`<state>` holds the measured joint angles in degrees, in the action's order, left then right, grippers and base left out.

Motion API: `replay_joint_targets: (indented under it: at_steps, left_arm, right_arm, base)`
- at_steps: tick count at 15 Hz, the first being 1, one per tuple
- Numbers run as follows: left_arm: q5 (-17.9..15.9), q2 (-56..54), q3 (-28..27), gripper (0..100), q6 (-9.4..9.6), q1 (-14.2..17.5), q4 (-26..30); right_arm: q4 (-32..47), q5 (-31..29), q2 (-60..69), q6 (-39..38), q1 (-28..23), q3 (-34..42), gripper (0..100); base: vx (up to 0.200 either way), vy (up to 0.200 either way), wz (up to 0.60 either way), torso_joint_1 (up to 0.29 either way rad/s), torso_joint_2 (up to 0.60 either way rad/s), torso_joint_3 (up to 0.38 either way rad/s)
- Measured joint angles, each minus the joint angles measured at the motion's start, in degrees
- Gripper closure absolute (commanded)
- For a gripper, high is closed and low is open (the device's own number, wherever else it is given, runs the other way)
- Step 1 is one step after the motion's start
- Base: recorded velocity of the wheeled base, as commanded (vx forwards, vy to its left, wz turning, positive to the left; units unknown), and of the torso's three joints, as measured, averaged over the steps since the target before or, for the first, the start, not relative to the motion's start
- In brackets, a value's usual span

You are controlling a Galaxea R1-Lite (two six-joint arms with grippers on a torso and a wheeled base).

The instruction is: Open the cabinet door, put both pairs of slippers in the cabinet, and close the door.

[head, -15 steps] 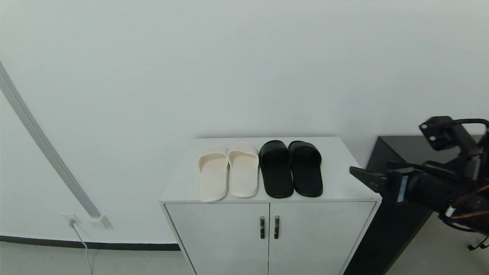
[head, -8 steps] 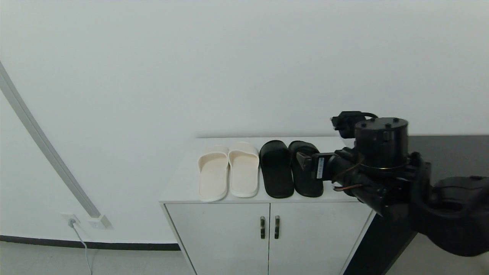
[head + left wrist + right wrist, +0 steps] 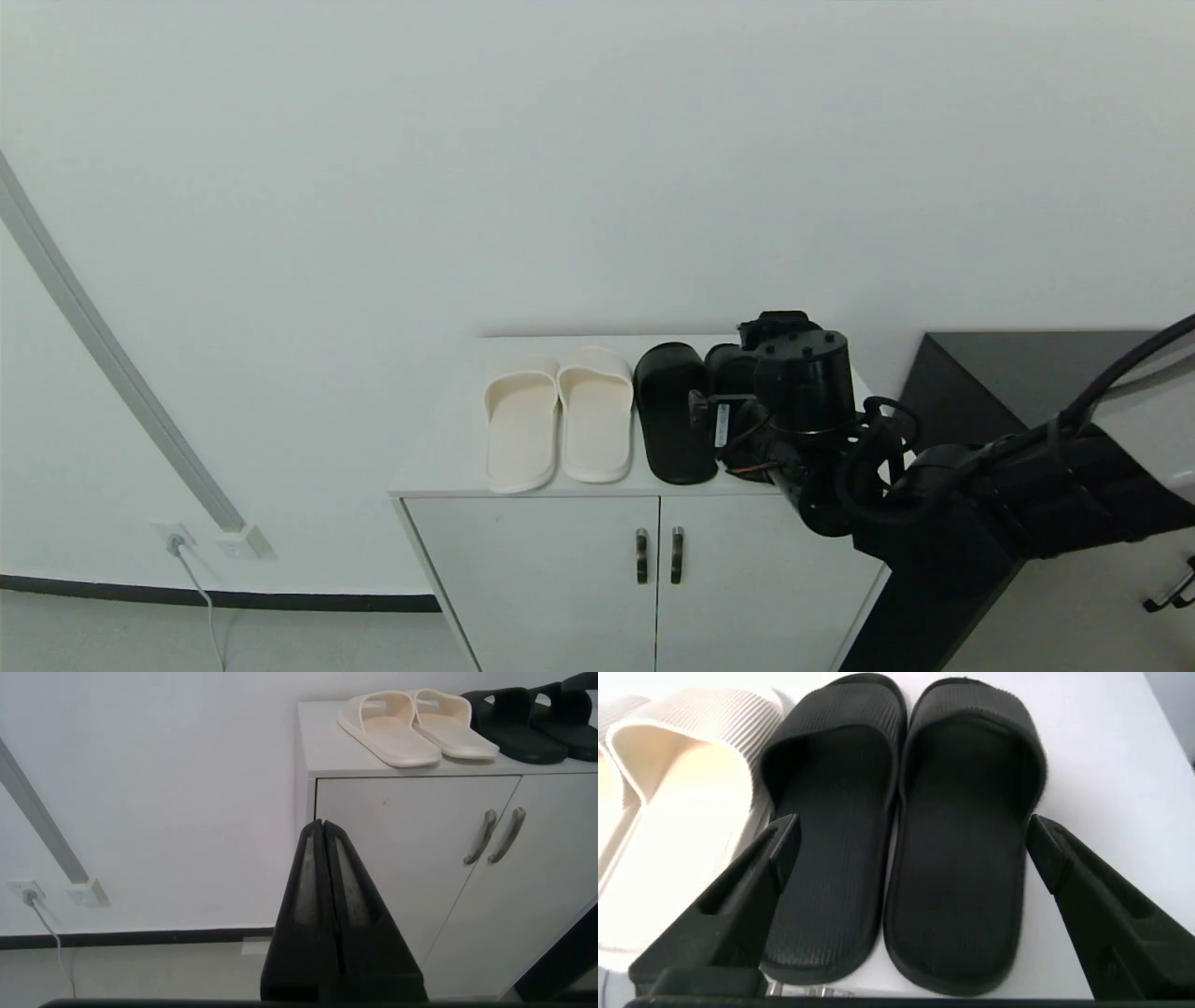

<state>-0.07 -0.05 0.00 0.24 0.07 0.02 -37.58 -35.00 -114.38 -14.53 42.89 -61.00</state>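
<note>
The left gripper (image 3: 323, 831), pressed closed on nothing, sits low before the white cabinet (image 3: 532, 579), whose two doors are closed. Above its top the right gripper (image 3: 912, 831) hangs spread wide and empty over the heel ends of the black slippers (image 3: 957, 859), fingers (image 3: 729, 905) above the pair's outer edges, the cream slippers (image 3: 597, 420) just beside. Both pairs are plain slides, toes toward the wall (image 3: 597, 187).
</note>
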Motion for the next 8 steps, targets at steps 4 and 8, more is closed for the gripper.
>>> replay_joint_targets:
  at_steps: [4, 8]
  left_arm:
    - [0.00, 0.00, 0.00, 100, 0.00, -0.02, 0.02]
    - [-0.02, 0.00, 0.00, 100, 0.05, 0.00, 0.00]
  right_arm:
    - [0.00, -0.96, -3.12, 0.24, -0.06, -3.27, 0]
    - [0.12, -0.96, -6.18, 0.52, -0.69, -6.94, 0]
  base:
    - [0.000, 0.000, 0.00, 0.000, 0.00, 0.000]
    - [0.000, 0.000, 0.00, 0.000, 0.00, 0.000]
